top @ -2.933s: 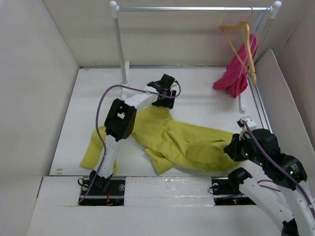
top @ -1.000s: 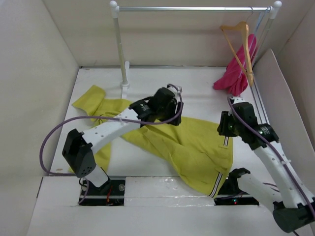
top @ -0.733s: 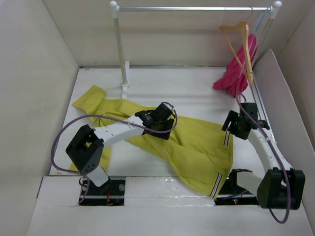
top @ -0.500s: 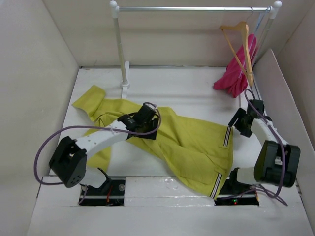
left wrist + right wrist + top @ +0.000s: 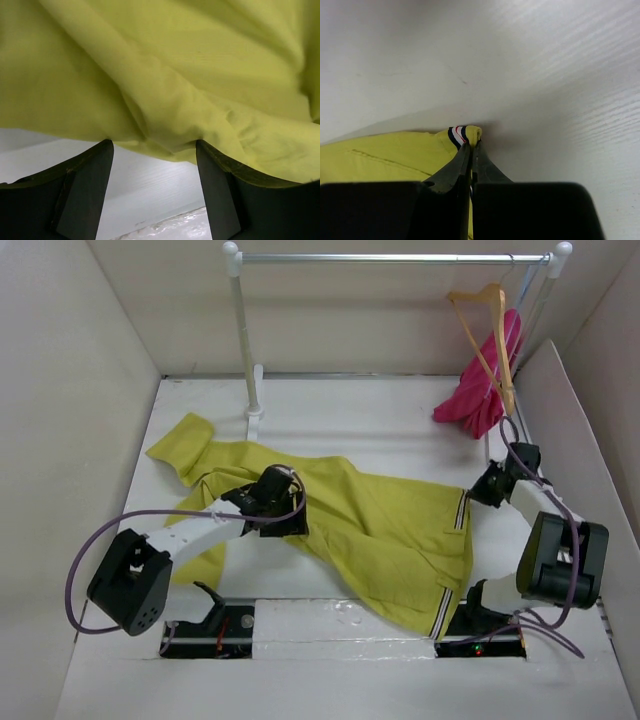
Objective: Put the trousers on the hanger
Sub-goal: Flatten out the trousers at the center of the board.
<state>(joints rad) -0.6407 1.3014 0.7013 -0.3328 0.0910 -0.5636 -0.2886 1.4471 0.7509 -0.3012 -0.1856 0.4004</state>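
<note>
Over the trousers [image 5: 390, 530], left gripper [image 5: 154, 146] has retreated, jaws apart; right gripper [image 5: 471, 146] pinches them.

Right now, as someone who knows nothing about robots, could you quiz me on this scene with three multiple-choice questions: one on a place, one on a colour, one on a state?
1. Where is the light tan wooden triangular hanger?
A. Lying flat
B. Hooked on the white-and-silver metal rail
C. Leaning on the left wall

2. What colour is the garment right by it?
A. White
B. Navy
C. Magenta-pink

3. What is the right gripper doing?
A. Shut on the striped-trim corner of the long yellow-green cloth trousers
B. Open, touching nothing
C. Shut on the hanger

Answers:
1. B: the top view shows its hook over the rail.
2. C: the cloth drooping there is pink.
3. A: the right wrist view shows closed fingers pinching the striped corner.
</note>
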